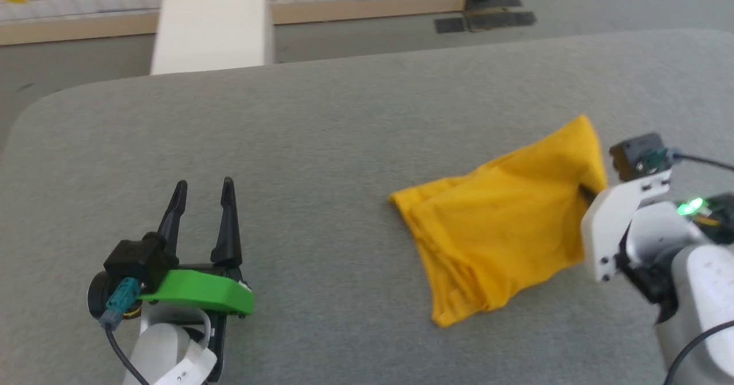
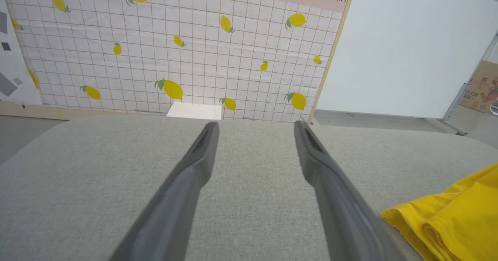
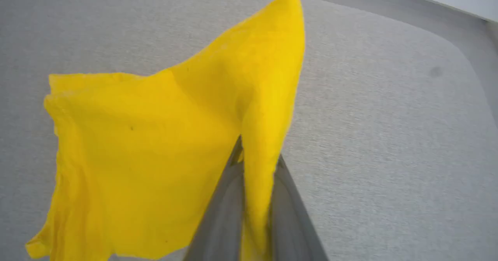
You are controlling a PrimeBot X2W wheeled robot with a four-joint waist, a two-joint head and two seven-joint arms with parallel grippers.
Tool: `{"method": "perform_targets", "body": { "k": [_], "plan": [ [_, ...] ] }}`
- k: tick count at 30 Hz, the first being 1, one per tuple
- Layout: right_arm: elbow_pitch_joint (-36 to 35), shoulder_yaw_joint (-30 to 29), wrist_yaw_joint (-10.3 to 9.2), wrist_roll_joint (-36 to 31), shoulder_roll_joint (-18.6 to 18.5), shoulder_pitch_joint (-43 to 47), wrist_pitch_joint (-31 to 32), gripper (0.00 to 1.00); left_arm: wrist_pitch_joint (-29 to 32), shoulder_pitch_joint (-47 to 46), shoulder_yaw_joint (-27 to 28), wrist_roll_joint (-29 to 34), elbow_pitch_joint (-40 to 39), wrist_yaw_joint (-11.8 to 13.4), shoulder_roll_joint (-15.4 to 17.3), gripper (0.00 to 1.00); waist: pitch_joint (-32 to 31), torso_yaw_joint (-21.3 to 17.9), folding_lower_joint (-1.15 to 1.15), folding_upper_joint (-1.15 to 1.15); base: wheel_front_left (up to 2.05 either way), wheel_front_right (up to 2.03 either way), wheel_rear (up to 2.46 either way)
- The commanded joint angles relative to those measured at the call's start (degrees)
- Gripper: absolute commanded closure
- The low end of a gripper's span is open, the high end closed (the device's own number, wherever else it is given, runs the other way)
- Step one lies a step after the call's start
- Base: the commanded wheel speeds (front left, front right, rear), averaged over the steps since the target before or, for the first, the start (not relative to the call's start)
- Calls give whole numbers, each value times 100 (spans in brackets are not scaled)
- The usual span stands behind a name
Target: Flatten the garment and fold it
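The garment (image 1: 504, 224) is a bright yellow cloth lying folded over on the grey surface at the right; its print is hidden. My right gripper (image 1: 586, 191) is shut on the garment's right edge, and in the right wrist view the yellow cloth (image 3: 155, 144) rises from between the two dark fingers (image 3: 221, 218), lifted at that edge. My left gripper (image 1: 202, 185) stands open at the lower left with nothing between its fingers, well apart from the garment. The left wrist view shows its spread fingers (image 2: 194, 167) and a corner of the garment (image 2: 451, 218) at the right.
The grey padded table (image 1: 321, 144) has rounded corners and its far edge runs across the top. Beyond it stand a white box (image 1: 212, 26) and a lemon-print tiled wall (image 2: 175, 47). Dark mats (image 1: 487, 20) lie on the floor at the back right.
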Motion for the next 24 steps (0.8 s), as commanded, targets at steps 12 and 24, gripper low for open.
{"method": "perform_targets", "body": {
  "k": [12,24],
  "plan": [
    [921,-403,-9,-684,-746,-1268,-909,100,-21,-342,-24,343,-509,-24,285,0,1255,-1711,0,0,0,0,0],
    [2176,-1491,-9,-1742,-786,-2407,-1896,100,388,-683,-181,494,-1171,-31,784,0,2075,-1763,0,0,0,0,0]
  ]
}}
